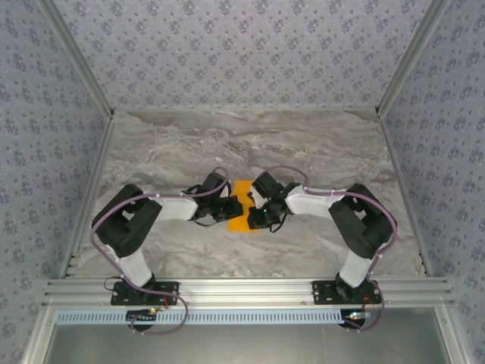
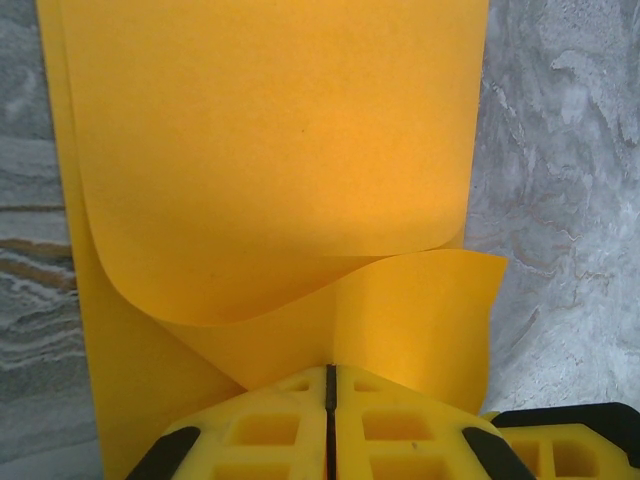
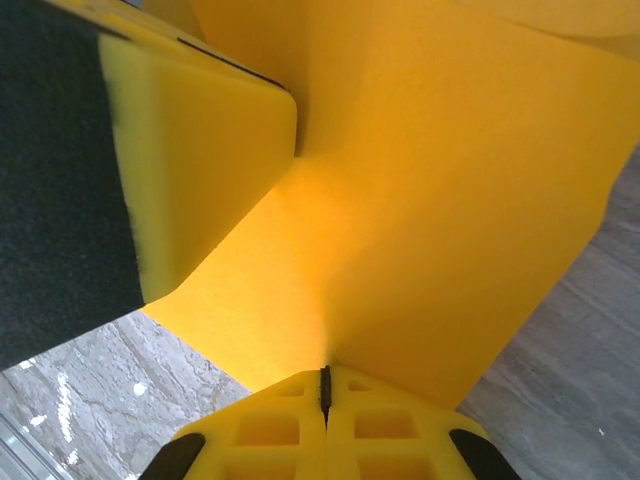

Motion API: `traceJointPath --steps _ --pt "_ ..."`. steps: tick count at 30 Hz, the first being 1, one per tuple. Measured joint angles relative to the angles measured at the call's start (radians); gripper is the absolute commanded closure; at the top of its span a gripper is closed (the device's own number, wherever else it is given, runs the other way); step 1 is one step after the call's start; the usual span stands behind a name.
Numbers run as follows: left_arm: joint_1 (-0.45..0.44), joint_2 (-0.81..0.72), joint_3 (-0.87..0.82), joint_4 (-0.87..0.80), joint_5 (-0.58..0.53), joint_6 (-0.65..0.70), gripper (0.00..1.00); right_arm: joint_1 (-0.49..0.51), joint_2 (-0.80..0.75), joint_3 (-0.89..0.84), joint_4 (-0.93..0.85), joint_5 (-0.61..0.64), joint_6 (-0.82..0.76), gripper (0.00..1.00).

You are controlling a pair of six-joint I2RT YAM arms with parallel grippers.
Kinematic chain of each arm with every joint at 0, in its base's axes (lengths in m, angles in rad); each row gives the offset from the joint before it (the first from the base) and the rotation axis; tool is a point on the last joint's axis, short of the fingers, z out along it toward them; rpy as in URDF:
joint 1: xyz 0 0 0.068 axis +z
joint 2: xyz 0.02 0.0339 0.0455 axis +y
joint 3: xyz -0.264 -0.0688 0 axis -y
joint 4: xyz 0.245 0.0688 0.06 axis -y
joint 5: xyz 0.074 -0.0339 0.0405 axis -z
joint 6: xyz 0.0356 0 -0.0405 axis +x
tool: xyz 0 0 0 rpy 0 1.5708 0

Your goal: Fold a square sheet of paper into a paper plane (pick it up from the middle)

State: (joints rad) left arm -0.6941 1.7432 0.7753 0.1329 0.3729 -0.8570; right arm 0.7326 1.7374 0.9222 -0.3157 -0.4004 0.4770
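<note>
Bright, even light; soft shadow under curled paper [image 2: 270, 150]; wrist pics sharp.

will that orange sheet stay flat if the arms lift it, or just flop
Probably floppy: the orange sheet curls in a loose wave near the left gripper. Likely very light, being thin. It may crease or tear where the right gripper pinches it.
</note>
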Motion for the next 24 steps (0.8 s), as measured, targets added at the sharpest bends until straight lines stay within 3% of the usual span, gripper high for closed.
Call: traceJointPath --steps 24 --pt "0.0 0.0 0.0 0.0 0.0 0.0 0.91 -0.053 -0.043 -0.103 0.103 -0.098 0.032 0.93"
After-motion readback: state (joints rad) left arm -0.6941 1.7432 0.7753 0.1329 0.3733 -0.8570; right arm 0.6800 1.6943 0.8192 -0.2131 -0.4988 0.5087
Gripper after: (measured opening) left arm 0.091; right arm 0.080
